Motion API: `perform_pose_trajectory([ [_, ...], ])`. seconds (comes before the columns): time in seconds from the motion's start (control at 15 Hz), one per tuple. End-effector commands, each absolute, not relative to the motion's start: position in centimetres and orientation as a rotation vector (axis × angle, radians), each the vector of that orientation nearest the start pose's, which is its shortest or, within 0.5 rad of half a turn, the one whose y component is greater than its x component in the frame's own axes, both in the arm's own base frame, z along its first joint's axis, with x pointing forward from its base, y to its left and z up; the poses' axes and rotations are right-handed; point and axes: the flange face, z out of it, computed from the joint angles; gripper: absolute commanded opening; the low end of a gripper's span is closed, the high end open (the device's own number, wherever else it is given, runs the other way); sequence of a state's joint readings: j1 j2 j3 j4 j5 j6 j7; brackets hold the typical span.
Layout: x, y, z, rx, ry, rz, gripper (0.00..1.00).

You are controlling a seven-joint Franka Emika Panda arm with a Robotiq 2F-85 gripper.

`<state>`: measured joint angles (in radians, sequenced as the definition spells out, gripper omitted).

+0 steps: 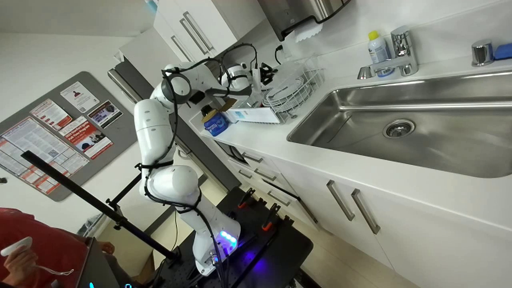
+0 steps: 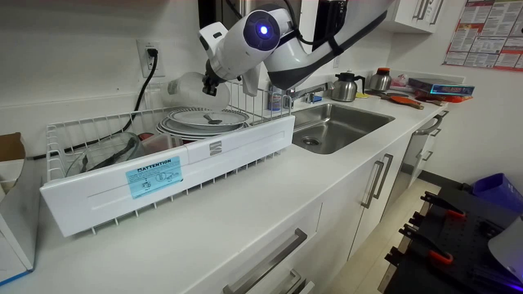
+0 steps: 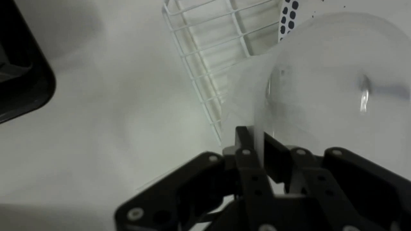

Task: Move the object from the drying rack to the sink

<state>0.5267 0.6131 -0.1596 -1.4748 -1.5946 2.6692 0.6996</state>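
Note:
A large clear plastic container (image 2: 188,92) is above the plates in the white wire drying rack (image 2: 245,136), tilted on its side. It also shows in an exterior view (image 1: 289,71) and fills the right of the wrist view (image 3: 327,96). My gripper (image 3: 257,138) has one finger on each side of the container's wall, and the fingers are closed on it. The gripper also shows in both exterior views (image 1: 267,74) (image 2: 210,86). Whether the container still touches the rack or plates is hard to tell. The steel sink (image 1: 360,134) is beside the rack and shows in an exterior view (image 2: 343,122).
Stacked plates (image 2: 208,118) and a glass dish (image 2: 110,151) are in the rack. A faucet (image 1: 394,64) and a yellow-capped bottle (image 1: 378,48) stand behind the sink. A paper towel dispenser (image 1: 300,16) hangs above. A blue-labelled jar (image 1: 215,122) stands at the counter's end.

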Motion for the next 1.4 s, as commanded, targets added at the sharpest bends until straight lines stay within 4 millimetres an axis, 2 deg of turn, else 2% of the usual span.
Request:
perform_pose_trajectory([
  [0.0, 64.1, 31.4, 37.7, 1.783, 1.011, 1.067, 0.02],
  [0.47, 58.7, 31.2, 40.1, 1.725, 0.946, 0.986, 0.02],
  [1.0, 52.4, 30.1, 45.1, 1.740, 0.986, 1.073, 0.02],
  [1.33, 49.5, 29.1, 48.4, 1.746, 1.021, 1.142, 0.02],
])
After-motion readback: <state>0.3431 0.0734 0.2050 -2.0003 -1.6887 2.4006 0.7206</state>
